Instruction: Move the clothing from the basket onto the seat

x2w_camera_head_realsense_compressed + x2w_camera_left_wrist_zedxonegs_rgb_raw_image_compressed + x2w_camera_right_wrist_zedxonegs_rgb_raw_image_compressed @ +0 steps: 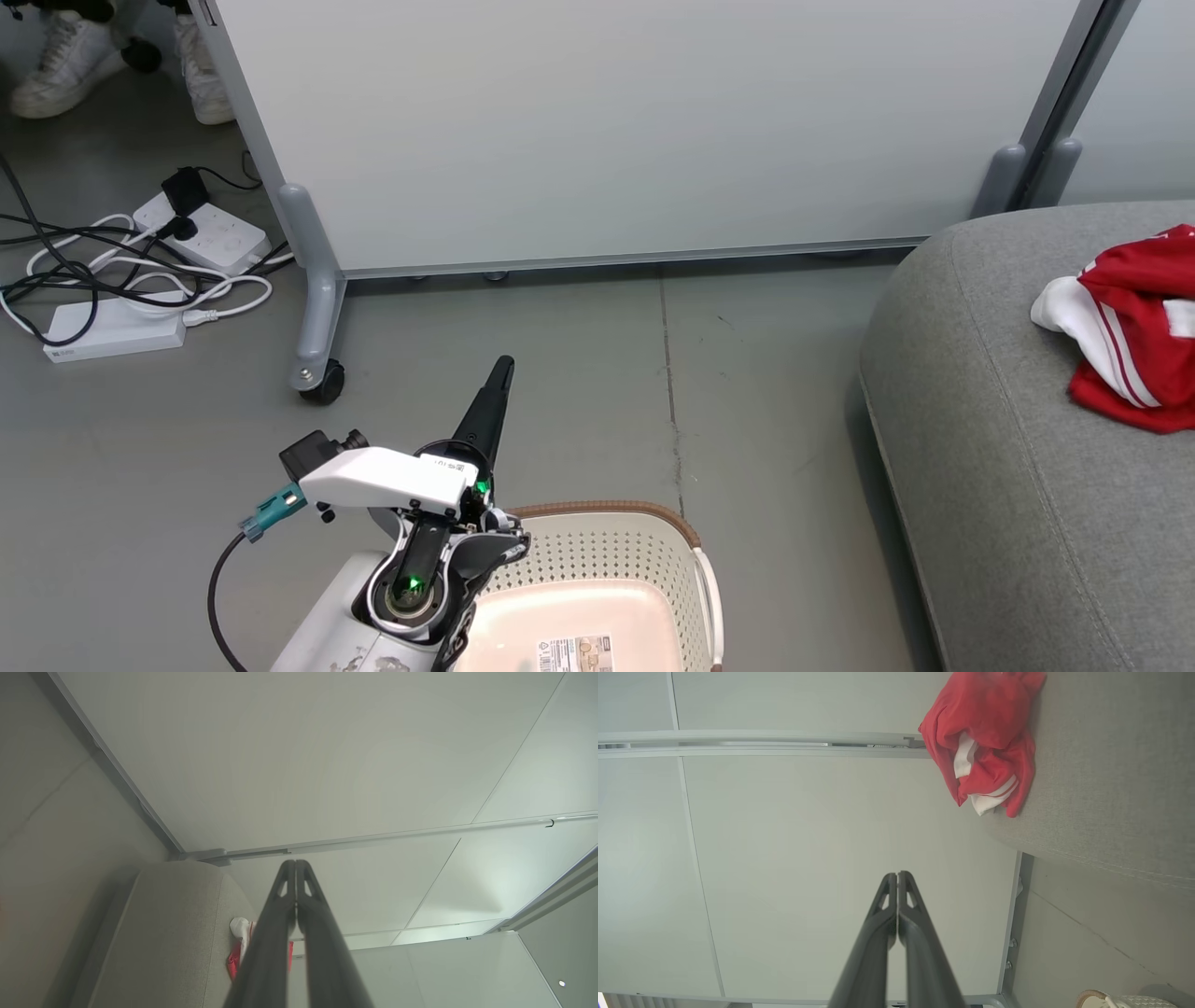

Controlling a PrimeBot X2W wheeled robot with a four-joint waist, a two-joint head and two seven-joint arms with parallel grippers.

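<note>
Head view: the left claw [504,366] is seen raised over the grey floor [140,485], its two dark fingers pressed together with nothing between them; its pale forearm is crossed in front of the laundry basket [607,510]

Left wrist view: the same claw is shown shut tip to tip and pointed at the pale partition panel [327,765]; a sliver of red fabric on the grey cushion is glimpsed just beside the fingers

Right wrist view: the right claw [897,875] is likewise closed and empty; it is aimed at the panel and held well apart from the garments

Clothing: the red sports clothing [1139,327] is found crumpled in a heap on the seat [1008,467], with white trim and stripes turned outward

Basket: the part of the bottom that is in frame is bare save for a label sticker [574,653]; the near part is cut off, so nothing can be said of it

Progress: the transfer is judged done or nearly so, since no fabric is seen inside the perforated walls

Handling: the fabric is judged soft, light and limp, and not fragile; it would be expected to sag and to slide out of a shallow pinch; a bunched ridge at the top of the heap is better taken than a single loose edge

Surroundings: power strips [201,233] and cables [56,271] are left on the floor at the far left; a person's shoes [65,61] are seen beyond them
</note>
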